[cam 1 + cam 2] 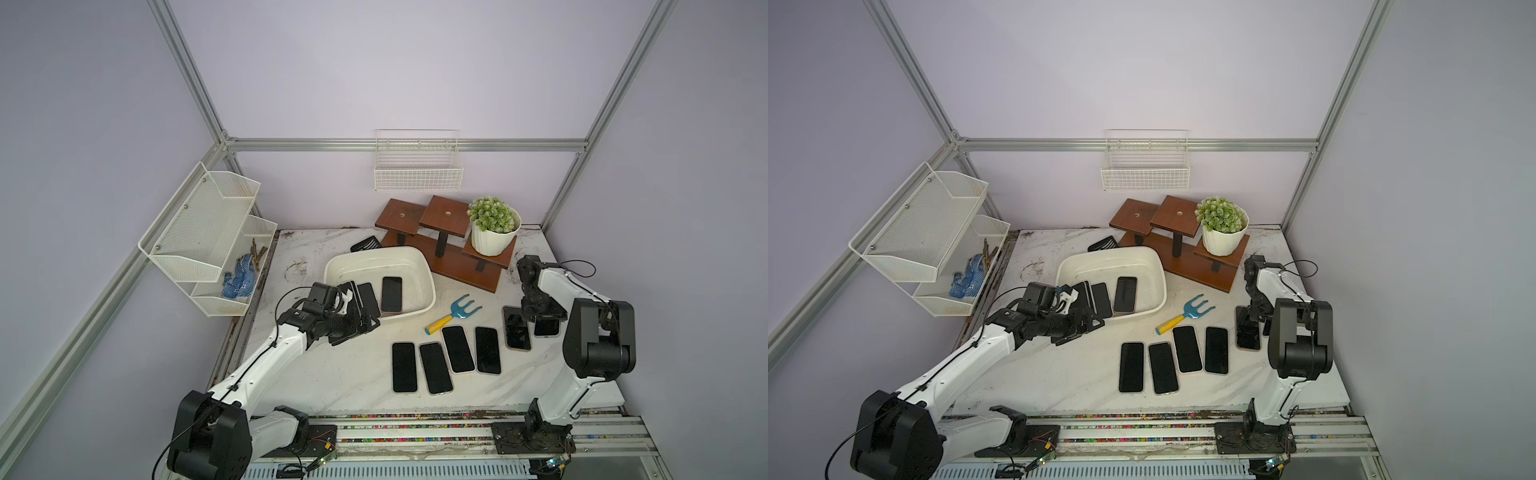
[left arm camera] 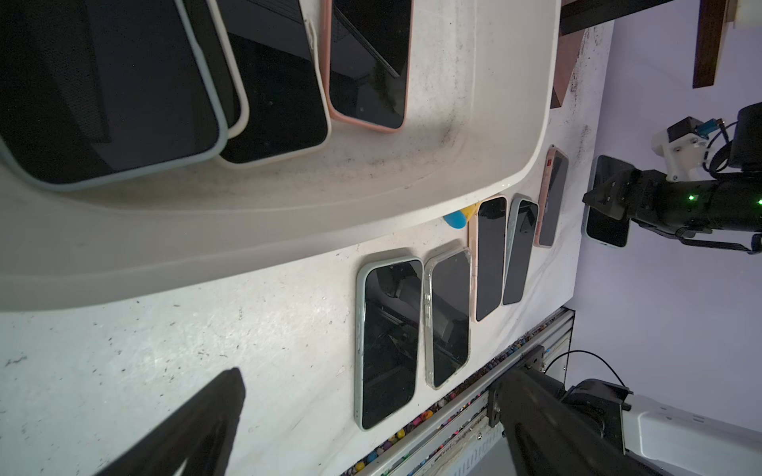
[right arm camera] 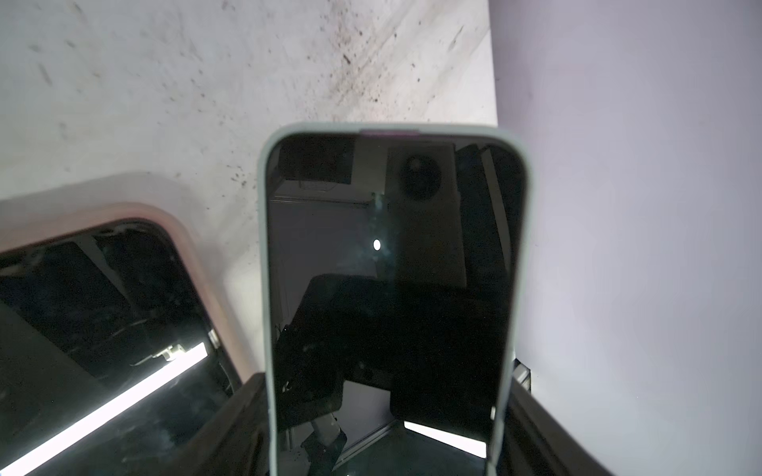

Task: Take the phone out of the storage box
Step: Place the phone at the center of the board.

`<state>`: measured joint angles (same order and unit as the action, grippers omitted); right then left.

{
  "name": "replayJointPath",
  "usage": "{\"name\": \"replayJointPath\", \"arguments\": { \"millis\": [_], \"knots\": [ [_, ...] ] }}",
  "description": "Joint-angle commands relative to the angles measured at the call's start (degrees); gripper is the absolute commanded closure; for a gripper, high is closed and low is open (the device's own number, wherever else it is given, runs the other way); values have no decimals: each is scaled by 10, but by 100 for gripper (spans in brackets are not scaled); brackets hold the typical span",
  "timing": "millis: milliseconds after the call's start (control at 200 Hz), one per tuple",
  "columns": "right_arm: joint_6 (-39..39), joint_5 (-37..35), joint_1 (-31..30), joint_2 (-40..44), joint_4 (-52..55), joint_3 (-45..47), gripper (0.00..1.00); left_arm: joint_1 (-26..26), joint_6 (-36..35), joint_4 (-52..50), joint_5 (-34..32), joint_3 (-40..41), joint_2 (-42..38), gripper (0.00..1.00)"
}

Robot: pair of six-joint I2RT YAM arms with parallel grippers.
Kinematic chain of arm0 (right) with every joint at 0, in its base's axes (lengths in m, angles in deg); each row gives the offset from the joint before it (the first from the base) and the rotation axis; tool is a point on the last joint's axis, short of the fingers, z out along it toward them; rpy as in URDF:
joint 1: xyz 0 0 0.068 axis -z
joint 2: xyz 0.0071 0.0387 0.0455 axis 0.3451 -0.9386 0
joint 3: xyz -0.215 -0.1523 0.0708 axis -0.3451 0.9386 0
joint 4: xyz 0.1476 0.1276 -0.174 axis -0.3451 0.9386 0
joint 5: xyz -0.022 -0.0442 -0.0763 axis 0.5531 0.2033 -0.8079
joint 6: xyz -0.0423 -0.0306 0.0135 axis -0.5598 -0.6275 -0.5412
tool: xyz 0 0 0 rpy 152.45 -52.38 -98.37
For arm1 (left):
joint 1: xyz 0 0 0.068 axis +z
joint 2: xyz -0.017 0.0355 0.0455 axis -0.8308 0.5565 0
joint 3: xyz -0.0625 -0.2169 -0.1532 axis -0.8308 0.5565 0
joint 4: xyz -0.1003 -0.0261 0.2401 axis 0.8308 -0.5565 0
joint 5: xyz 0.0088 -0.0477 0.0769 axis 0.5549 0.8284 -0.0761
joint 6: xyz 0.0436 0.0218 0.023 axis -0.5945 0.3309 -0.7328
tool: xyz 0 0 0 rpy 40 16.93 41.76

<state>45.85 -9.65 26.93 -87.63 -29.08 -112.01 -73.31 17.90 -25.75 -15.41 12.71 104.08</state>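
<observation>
- Nearest the lens, at the lower left of both top views, sits the left arm's black elbow joint. Its left gripper [image 1: 358, 327] is at centre-left, jaws spread wide and holding nothing, by the lower-left rim of the storage box [image 1: 419, 259].
- One mesh rack [image 1: 199, 232] hangs at the left edge (blue gloves [image 1: 237, 279] lie in its lower tier).
- One storage box stands on the table [image 1: 324, 374] at centre. The left wrist view shows four phones inside: a grey-cased phone [image 2: 103, 90] lying over a white-cased phone [image 2: 238, 99], then a cream-cased phone [image 2: 280, 103] and a pink-cased phone [image 2: 371, 62].
- One wire basket [image 1: 417, 174] hangs above centre. Below it is one wooden stand [image 1: 446, 218] with three platforms, carrying one potted plant [image 1: 494, 228].
- One blue fork [image 1: 457, 311] with a yellow handle lies just right of the box.
- Five loose phones [image 1: 458, 348] lie flat in a row from lower centre towards the right.
- At centre-right, the right gripper [image 1: 545, 319] is closed across the width of a sixth phone [image 3: 391, 288] (whether it touches the table I cannot tell).
</observation>
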Motion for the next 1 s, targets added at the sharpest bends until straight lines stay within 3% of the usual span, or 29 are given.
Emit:
{"name": "replayJointPath", "arguments": {
  "millis": [0,395,995],
  "knots": [
    [-8,-21,8,-18,-18,8,42,12,-14,15,18,5,-19,0],
    [-16,17,9,-73,-42,35,41,34,-17,-8,15,21,-55,0],
    [-66,241,-85,-130,-82,39,38,41,-12,-44,-14,29,-100,0]
  ]
}}
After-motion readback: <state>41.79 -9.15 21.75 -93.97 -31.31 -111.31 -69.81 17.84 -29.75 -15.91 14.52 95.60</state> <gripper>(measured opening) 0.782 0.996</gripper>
